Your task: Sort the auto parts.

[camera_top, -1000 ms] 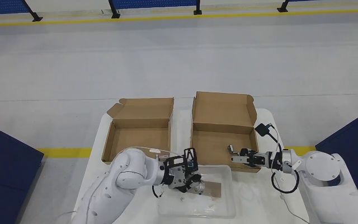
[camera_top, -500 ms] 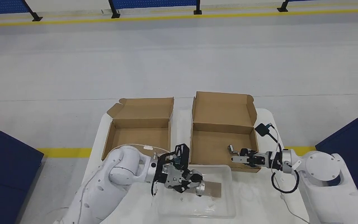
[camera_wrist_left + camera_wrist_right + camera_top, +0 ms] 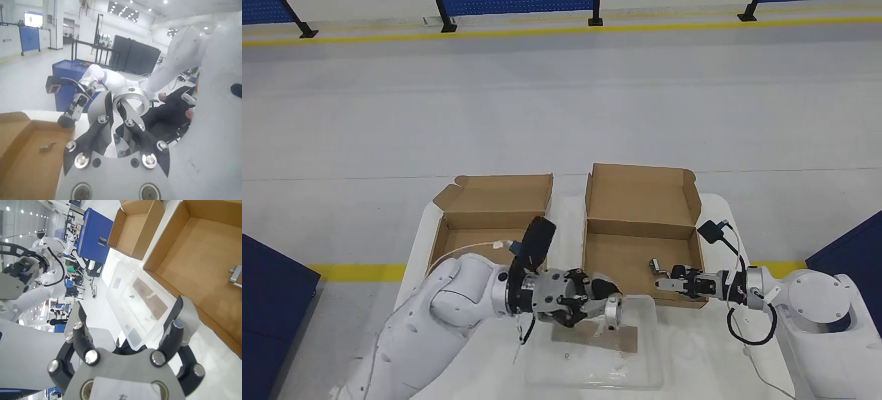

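Left gripper (image 3: pixel 115 103) is clamped on the metal ring (image 3: pixel 140 94) — one finger through the bore, one outside — and holds it above the clear bin (image 3: pixel 642 372). Right gripper (image 3: pixel 128 303), jaws apart, sits at about 3 o'clock from it, at the right box (image 3: pixel 637 205) edge. Advise: keep the pinch firm, carry level, release low inside the chosen box

Top view looks down over the bench (image 3: pixel 692 360); wrist views sit close behind the left gripper (image 3: pixel 115 103) and right gripper (image 3: pixel 128 303), both catching the right box (image 3: pixel 198 266).

Table (image 3: pixel 692 345): L box (image 3: pixel 467 262), R box (image 3: pixel 632 262), bin (image 3: pixel 650 340)
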{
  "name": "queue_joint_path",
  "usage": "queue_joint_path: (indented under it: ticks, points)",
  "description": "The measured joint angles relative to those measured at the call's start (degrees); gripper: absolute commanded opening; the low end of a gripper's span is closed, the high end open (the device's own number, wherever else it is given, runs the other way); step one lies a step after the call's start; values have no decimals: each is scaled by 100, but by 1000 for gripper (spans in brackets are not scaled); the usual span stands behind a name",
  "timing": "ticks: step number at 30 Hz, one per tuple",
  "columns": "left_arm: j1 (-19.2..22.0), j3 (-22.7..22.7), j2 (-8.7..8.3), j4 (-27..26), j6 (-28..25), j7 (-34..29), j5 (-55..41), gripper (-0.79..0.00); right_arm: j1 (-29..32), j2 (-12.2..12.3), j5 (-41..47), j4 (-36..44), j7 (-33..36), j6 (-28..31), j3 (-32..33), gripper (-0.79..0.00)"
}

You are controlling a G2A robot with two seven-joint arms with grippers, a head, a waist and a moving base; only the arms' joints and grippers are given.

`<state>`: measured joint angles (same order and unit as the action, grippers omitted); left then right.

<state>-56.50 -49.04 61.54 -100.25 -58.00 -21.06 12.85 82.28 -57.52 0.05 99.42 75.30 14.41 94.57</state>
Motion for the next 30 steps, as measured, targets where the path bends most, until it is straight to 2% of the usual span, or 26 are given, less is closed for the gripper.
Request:
queue_joint_path:
  ticks: [3,12,15,19,30]
  points:
    - [116,74,-53,120,0,417,44,-785,0,0,0,0,0,0,0,0]
    - [93,75,-51,104,18,438,51,-785,0,0,0,0,0,0,0,0]
    - [9,84,-12,36,2,756,-281,-785,0,0,0,0,0,0,0,0]
    - [119,97,55,-4,-1,1157,-730,-785,0,0,0,0,0,0,0,0]
    - [505,166,234,-111,0,1444,-1311,-785,0,0,0,0,0,0,0,0]
